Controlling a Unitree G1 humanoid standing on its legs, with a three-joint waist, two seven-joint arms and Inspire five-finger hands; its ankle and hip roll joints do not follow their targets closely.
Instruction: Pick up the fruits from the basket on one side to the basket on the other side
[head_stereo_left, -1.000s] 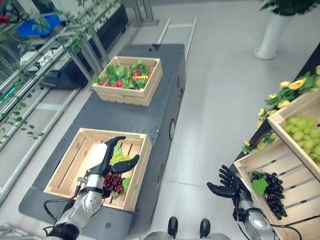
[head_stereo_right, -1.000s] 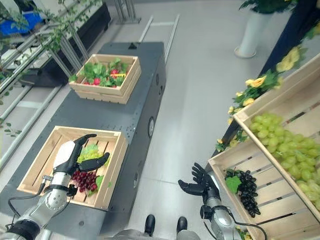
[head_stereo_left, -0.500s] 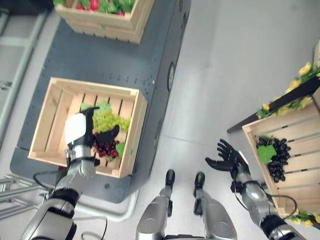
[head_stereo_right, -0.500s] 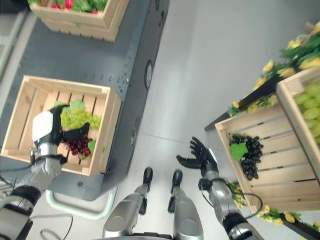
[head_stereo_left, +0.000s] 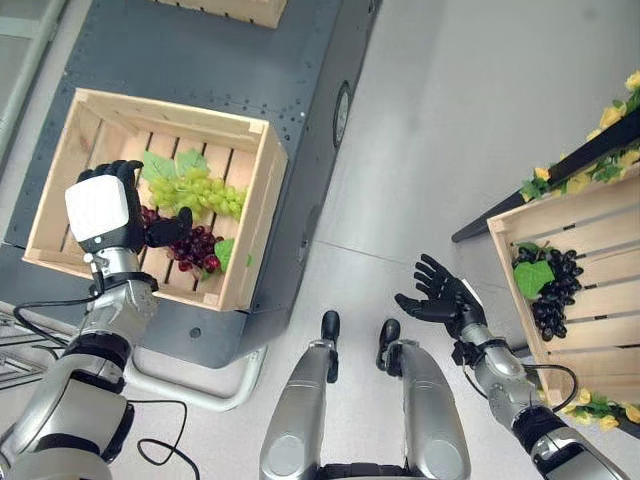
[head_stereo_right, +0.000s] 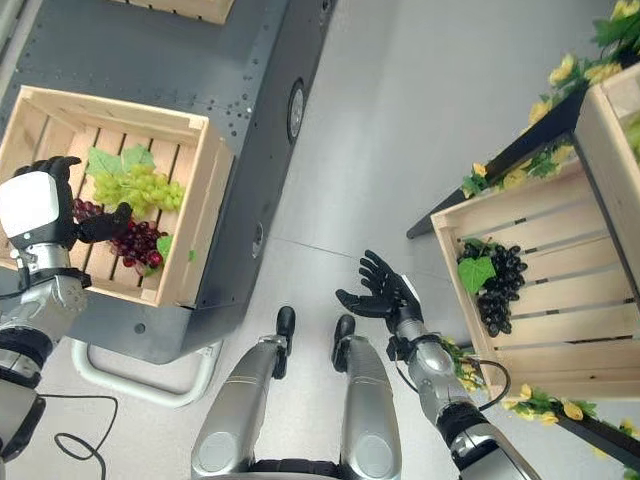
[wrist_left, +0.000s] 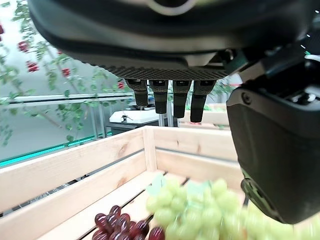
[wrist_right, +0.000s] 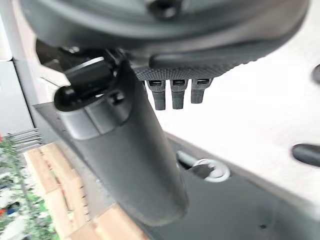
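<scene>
A bunch of pale green grapes (head_stereo_left: 193, 190) with two flat green leaves at its far end lies in the wooden crate (head_stereo_left: 258, 225) on the dark grey tabletop (head_stereo_left: 180, 70), toward the crate's right half; just beside it, nearer the crate's near wall, lies a bunch of dark red grapes (head_stereo_left: 196, 247) with a small green leaf. The left hand (head_stereo_left: 105, 212) is above this crate over its slatted floor, the white-covered back up, its fingers (wrist_left: 162, 97) curved loosely downward and its thumb reaching across at the red bunch; the left wrist view shows the fingertips hanging free above both bunches with nothing closed in them. The crate's left half is bare slats, and its right wall stands close to the tabletop's right edge. A wide strip of grey floor (head_stereo_left: 430, 130) separates the tabletop from a second wooden crate (head_stereo_left: 520, 290) on the right, which holds a bunch of black grapes (head_stereo_left: 550, 300) with one green leaf by its left wall. The right hand (head_stereo_left: 436, 298) hovers over the floor between the two crates, nearer the right one, palm up, its fingers spread and holding nothing. Yellow flowers (head_stereo_left: 560, 180) edge the shelf beyond that crate.
</scene>
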